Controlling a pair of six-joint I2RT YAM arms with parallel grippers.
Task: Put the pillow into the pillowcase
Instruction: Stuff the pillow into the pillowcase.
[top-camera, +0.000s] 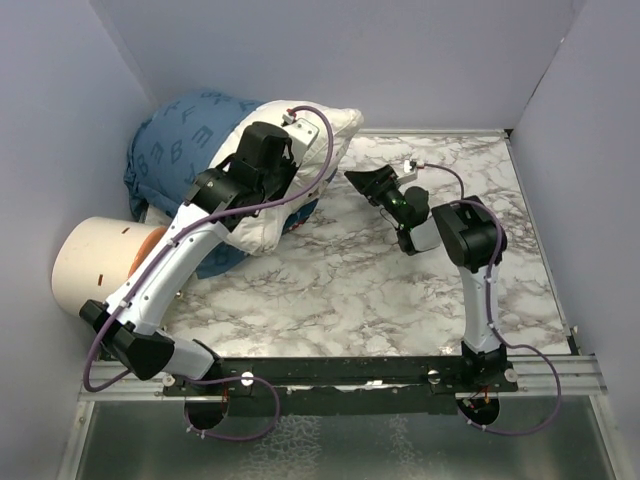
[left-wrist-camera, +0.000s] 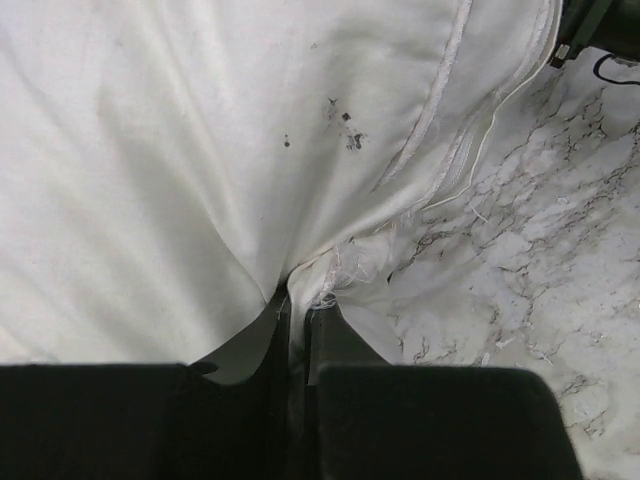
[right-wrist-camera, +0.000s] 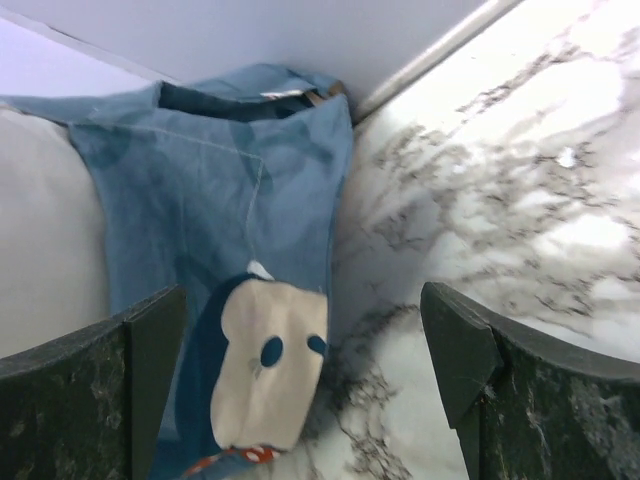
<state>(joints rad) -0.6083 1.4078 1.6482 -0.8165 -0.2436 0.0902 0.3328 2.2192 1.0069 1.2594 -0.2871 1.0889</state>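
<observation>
White plump fabric pillow (top-camera: 335, 125), just one, pokes from one floppy blue mouse-print pillowcase (top-camera: 175, 140), upper left. Left pincer (left-wrist-camera: 298, 320) pinches the pillow's seam; right pincer (right-wrist-camera: 300, 335) stands wide.

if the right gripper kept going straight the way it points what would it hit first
Most likely the pillowcase: the open jaws of the right gripper frame its blue fabric, lying on the table beside the pillow. Depth is unclear, so the table could come first.
</observation>
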